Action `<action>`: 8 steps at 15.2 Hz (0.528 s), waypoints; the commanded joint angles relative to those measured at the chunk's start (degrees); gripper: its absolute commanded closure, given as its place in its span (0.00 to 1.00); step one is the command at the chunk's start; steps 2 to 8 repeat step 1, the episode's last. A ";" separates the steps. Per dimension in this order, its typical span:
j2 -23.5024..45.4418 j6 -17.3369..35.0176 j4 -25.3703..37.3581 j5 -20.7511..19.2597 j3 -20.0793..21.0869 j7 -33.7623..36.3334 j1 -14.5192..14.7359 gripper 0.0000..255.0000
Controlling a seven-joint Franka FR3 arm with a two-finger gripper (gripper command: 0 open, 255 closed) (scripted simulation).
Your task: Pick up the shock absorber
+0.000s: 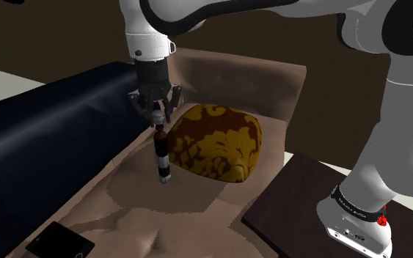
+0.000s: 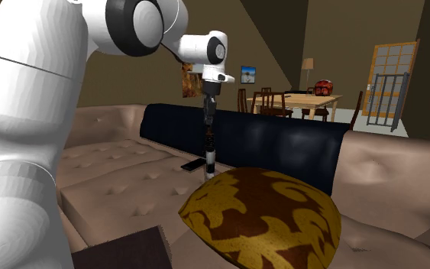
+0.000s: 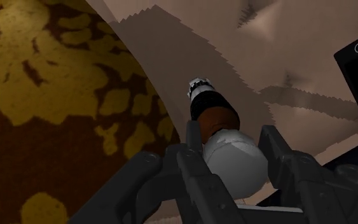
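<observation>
The jaws pinch the top end of the shock absorber [image 1: 162, 150], which hangs straight down below them. It is just beside the brown and gold cushion [image 1: 216, 143], over the sofa [image 1: 197, 220] seat, and its low end seems to be off the seat.

The upper end of the absorber [image 1: 161, 155] is visible between the jaws in the wrist view. In the second exterior view the cushion [image 2: 263, 222] is cut by the edge at 6 o'clock. A red thing [image 2: 324, 87] on the far table [image 2: 305, 96], at 1 o'clock from the cushion, is too small to name.
</observation>
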 commanded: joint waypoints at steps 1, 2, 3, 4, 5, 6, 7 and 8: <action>-0.14 -0.36 0.23 0.05 0.04 0.05 0.02 1.00; -0.14 -0.36 0.23 0.05 0.04 0.05 0.02 1.00; -0.14 -0.36 0.23 0.05 0.04 0.05 0.02 1.00; -0.14 -0.36 0.23 0.05 0.04 0.05 0.02 1.00; -0.14 -0.36 0.23 0.05 0.04 0.05 0.02 1.00; -0.14 -0.36 0.23 0.05 0.04 0.05 0.02 1.00; -0.14 -0.36 0.23 0.05 0.04 0.05 0.02 1.00; -0.14 -0.36 0.23 0.05 0.04 0.05 0.02 1.00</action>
